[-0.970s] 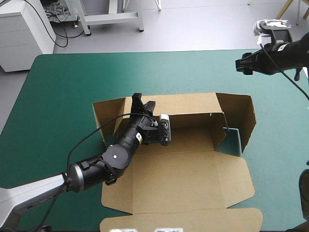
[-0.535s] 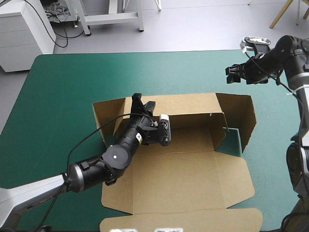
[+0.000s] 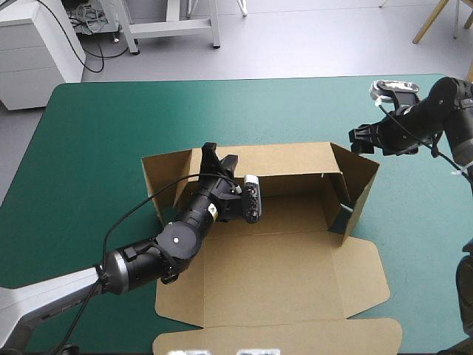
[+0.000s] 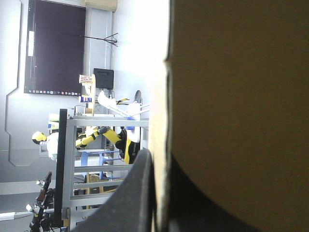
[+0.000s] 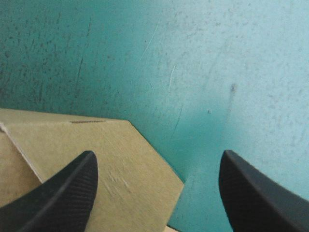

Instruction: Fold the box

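The left gripper [image 4: 159,162] is all but closed on a wall of the brown box [image 4: 241,106], its cut edge running between the two black fingers [image 4: 133,198]. One finger presses the lit side; the other lies in shadow against the board's broad dark face.

Grey floor [image 3: 310,37], white cabinet [image 3: 33,55] beyond teal-green table [image 3: 96,140]

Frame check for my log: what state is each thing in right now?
box: partly folded, far wall and both end flaps raised, near panels flat on the table.
left hand: shut on the box's far wall.
right hand: open, by the right end flap's top edge.
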`<state>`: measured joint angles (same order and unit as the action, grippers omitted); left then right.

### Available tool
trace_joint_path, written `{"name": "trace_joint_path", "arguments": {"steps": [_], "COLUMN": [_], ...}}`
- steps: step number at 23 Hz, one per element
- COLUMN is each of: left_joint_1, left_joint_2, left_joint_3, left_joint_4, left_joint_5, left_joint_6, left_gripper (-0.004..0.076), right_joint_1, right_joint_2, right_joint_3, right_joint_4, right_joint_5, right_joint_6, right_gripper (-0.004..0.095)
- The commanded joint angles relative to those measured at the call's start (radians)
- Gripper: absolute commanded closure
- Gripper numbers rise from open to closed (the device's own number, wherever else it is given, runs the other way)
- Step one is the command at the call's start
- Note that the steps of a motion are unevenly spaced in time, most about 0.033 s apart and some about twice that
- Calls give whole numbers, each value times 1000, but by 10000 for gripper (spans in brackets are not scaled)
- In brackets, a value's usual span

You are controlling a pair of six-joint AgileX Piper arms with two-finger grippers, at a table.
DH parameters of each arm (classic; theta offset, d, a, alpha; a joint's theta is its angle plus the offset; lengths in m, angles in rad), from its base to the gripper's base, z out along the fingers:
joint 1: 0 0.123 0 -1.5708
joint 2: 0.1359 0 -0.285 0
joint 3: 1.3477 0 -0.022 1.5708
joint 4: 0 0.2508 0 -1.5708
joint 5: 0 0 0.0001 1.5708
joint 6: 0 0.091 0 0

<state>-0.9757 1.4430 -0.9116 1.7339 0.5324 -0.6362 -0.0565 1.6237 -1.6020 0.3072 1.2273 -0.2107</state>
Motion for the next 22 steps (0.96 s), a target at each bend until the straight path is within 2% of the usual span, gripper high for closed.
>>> {"name": "trace_joint_path", "arguments": {"steps": [1, 5, 10, 13, 22], "left_joint_1": [-5, -5, -5, -5, -5], "left_joint_2": [-31, -31, -31, -31, -31], "left_joint_3": [-21, -21, -21, -21, -21], "left_joint_4": [80, 80, 80, 80, 80], "left_joint_5": [40, 52, 52, 52, 52], "left_joint_6": [-23, -25, -25, -25, -25], "left_gripper": [734, 734, 734, 734, 734], "right_joint_1": [-1, -1, -1, -1, -1], "right_joint_2": [-96, -159, -272, -327, -350], "right_joint_3": [36, 170, 392, 469, 495], "right_joint_4": [9, 49, 189, 208, 211], "right_joint_5": [-24, -54, -237, -286, -228], "right_joint_6": [-24, -94, -285, -362, -402], "right_gripper": [256, 259, 260, 260, 260]}}
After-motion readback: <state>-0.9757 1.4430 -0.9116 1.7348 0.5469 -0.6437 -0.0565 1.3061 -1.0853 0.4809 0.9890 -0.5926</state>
